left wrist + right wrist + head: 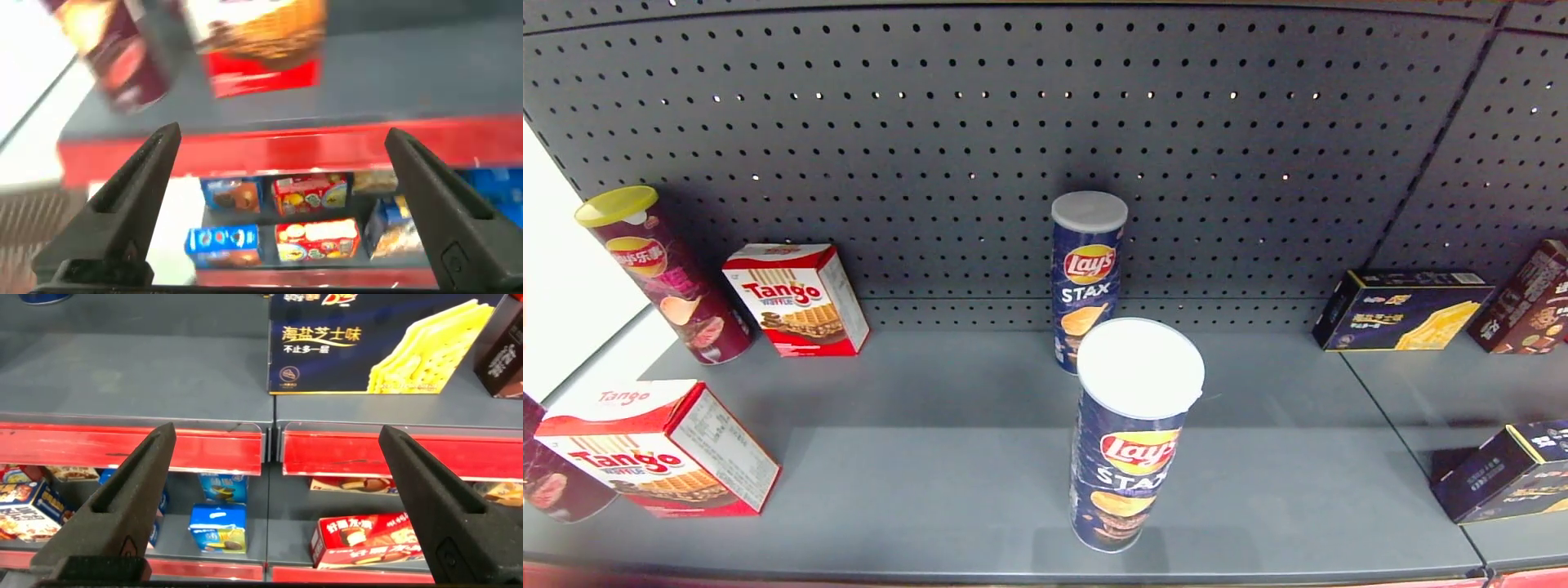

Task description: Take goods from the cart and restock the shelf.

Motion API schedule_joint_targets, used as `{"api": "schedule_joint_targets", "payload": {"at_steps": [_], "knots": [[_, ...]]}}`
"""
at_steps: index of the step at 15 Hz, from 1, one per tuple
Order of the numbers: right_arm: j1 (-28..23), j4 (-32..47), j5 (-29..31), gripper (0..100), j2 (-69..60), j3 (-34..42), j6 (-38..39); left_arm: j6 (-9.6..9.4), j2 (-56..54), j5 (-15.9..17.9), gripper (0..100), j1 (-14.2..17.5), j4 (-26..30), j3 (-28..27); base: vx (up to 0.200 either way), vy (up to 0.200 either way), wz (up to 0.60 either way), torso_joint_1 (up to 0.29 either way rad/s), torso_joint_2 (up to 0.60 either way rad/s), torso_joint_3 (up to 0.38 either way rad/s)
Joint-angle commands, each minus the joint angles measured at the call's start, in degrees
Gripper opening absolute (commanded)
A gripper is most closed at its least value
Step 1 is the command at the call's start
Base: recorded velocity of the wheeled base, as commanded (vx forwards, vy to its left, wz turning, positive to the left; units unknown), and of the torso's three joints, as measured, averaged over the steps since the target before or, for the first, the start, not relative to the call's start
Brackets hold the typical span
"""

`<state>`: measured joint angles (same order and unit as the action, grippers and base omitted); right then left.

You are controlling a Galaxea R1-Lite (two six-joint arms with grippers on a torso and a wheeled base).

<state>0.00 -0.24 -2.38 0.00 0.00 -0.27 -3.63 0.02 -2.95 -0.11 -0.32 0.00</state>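
Front chip can (1131,441) is standing upright on the shelf (915,457); left end effector (282,135) and right end effector (278,431) are gaping wide.

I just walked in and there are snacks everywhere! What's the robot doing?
The robot is restocking a snack shelf. Right now it holds nothing. The left gripper and the right gripper are both open and empty, out in front of the shelf's red front edge. Two blue chip cans stand upright mid-shelf: the near can and, behind it, the far can. A red wafer box sits at the back left and a dark blue box at the back right.
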Motion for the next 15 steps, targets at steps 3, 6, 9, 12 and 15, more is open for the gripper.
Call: {"api": "schedule_joint_targets", "payload": {"at_steps": [3, 6, 9, 12, 15], "knots": [[0.0, -0.02, 0.0, 100, 0.09, 0.0, 0.0, 0.64, -0.02, 6.73, 100, -0.07, 0.23, 0.0, 0.0, 0.0, 0.0, 0.0, 0.0, 0.0], [0.0, 0.07, 0.0, 100, 0.09, 0.0, -0.35, 0.47, -0.02, 6.91, 100, -0.15, 0.23, 0.0, 0.0, 0.0, 0.0, 0.0, 0.0, 0.0], [0.0, 0.07, 0.36, 100, 0.09, 0.0, -0.17, 0.56, -0.02, 6.91, 100, -0.15, 0.23, 0.0, 0.0, 0.0, 0.0, 0.0, 0.0, 0.0], [-0.53, 0.77, -1.93, 100, 22.94, -17.75, -2.1, 0.56, -0.02, 6.91, 100, -0.24, 0.23, 0.0, 0.0, 0.0, 0.0, 0.0, 0.0, 0.0], [2.37, 0.95, -6.94, 100, 38.06, -32.52, -7.2, 0.56, -0.02, 6.91, 100, -0.15, 0.23, 0.0, 0.0, 0.0, 0.0, 0.0, 0.0, 0.0]]}}
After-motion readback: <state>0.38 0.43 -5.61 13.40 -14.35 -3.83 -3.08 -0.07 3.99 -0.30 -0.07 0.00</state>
